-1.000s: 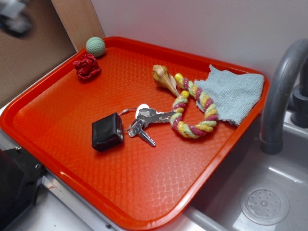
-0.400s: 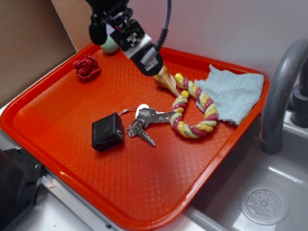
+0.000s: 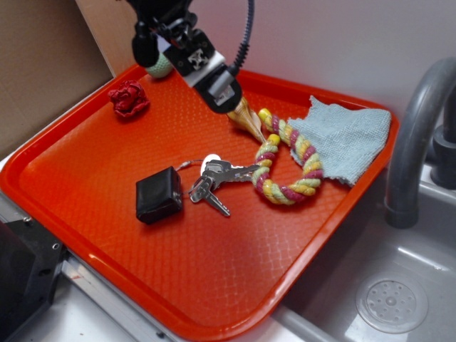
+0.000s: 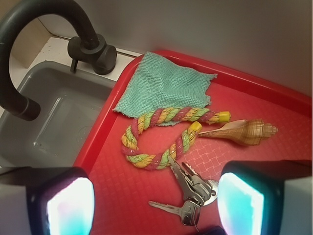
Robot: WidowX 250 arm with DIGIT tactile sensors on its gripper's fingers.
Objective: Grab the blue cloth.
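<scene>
A plain pale wall (image 3: 320,43) closes the scene from 11 to 2 o'clock. A brown panel (image 3: 43,64) stands at 10 o'clock. At 4 o'clock a grey sink basin (image 3: 399,278) with a round drain (image 3: 391,304) sits below a dark curved faucet (image 3: 417,142), unevenly lit

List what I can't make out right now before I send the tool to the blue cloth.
- Blue cloth: near edge tucked under the rope ring, both views.
- Green ball: exterior view, mostly behind the arm.
- Tool: wrist view, fingertips cut off by the bottom edge.
</scene>
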